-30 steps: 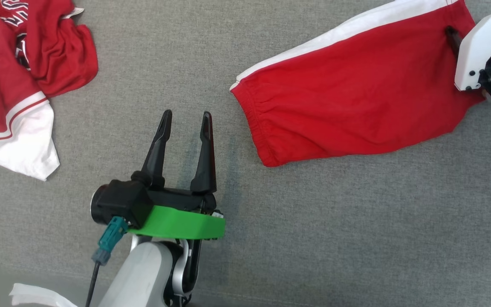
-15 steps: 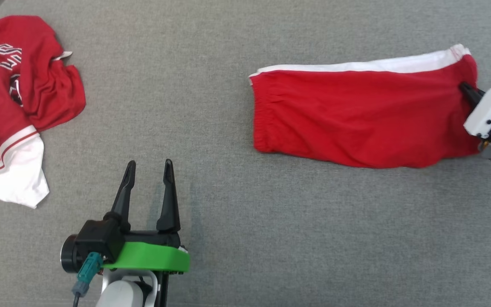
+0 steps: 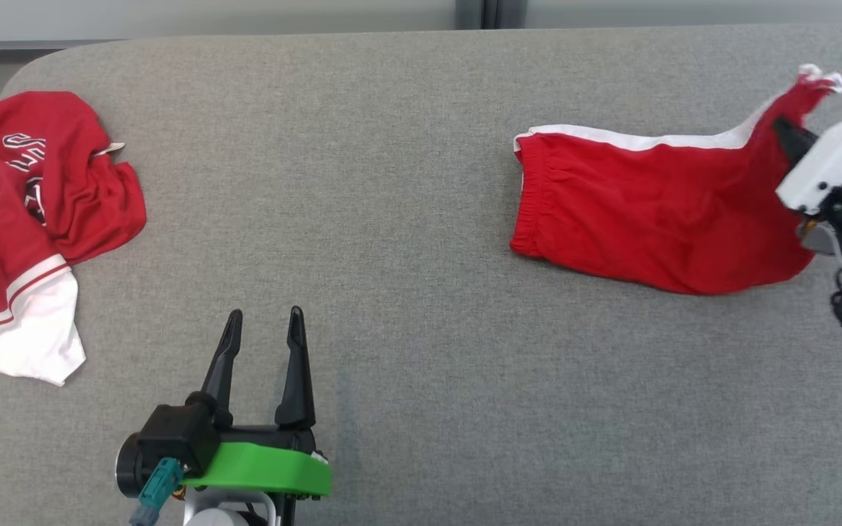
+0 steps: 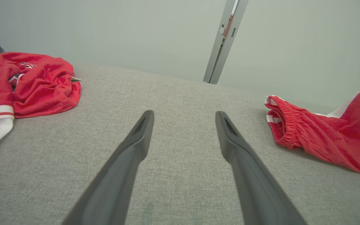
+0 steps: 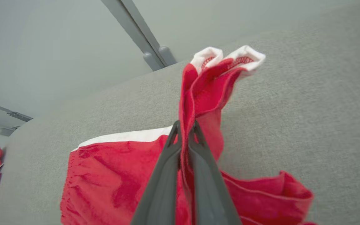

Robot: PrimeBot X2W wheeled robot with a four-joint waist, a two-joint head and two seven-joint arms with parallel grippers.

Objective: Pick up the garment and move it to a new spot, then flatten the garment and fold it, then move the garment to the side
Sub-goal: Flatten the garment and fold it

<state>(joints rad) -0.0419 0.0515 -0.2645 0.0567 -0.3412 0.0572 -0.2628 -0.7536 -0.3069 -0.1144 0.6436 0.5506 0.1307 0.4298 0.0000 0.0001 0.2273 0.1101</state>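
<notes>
Grabbing is done: our right tool (image 5: 184, 126) pinches the leg end of the red shorts (image 3: 647, 212) and holds it up off the grey tabletop (image 3: 406, 219). The rest lies at the tabletop's right end. Our left tool (image 3: 265, 314) is spread wide, holding nothing. Both leg ends sit together, so we think the shorts are folded once. A move comes next, we guess, but the first or the last we cannot tell.

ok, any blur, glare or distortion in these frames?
Head view: even soft light, no glare, sharp except for motion blur on the right end effector and the raised cloth. Left wrist view: wide-angle stretch, left end effector fingers soft near the lens. Right wrist view: red shorts slightly soft at the raised hem, right end effector clamped on them.
</notes>
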